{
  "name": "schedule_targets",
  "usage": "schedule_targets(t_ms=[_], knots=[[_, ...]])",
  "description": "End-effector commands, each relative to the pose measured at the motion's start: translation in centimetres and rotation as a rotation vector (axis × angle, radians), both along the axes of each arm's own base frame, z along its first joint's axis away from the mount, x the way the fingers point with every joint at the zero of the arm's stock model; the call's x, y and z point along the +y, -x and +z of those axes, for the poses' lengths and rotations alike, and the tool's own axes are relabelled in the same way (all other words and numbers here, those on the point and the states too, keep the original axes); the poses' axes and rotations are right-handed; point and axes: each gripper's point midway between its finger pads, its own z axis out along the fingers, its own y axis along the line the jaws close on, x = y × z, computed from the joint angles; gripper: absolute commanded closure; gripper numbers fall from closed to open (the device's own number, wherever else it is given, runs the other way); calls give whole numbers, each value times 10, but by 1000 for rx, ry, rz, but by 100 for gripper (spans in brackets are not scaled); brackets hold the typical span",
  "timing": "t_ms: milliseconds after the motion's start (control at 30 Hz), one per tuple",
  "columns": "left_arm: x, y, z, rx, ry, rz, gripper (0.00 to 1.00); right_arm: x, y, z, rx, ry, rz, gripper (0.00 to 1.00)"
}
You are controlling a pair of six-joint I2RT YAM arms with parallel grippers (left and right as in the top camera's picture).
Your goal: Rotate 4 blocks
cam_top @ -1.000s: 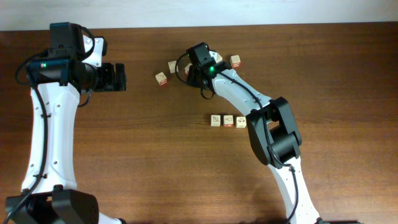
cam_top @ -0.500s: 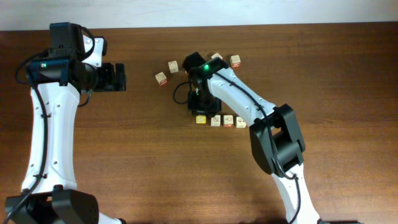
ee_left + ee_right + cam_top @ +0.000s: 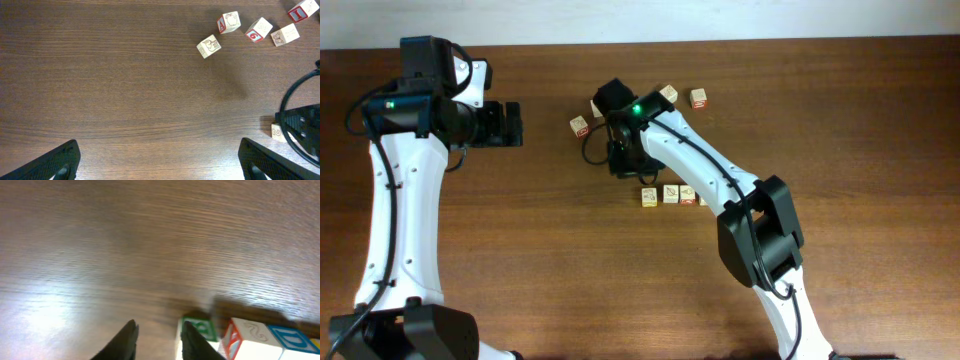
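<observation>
1. Worktop [image 3: 520, 260]: brown wood, with the left pincer [image 3: 160, 160] spread wide and empty above it.
2. Right pincer [image 3: 157, 342]: slightly apart, gripping nothing, just beside the row's left end.
3. Blocks [image 3: 671, 193]: rowed near centre; a careless sideways sweep could scatter them.

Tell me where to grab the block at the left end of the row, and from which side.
Come straight down with the right pincer and close on the end block across its two faces that look out of the row, toward and away from the robot. It is a cube lying flat, and its neighbour sits close on the right, leaving a finger little room.
</observation>
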Motion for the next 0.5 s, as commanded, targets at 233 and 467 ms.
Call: schedule_targets(t_ms=[233, 467], knots=[[-1, -3, 3, -10, -1, -20, 1, -7, 56, -42, 134, 95, 72, 89], [-1, -3, 3, -10, -1, -21, 1, -17, 38, -42, 52, 152, 14, 90]])
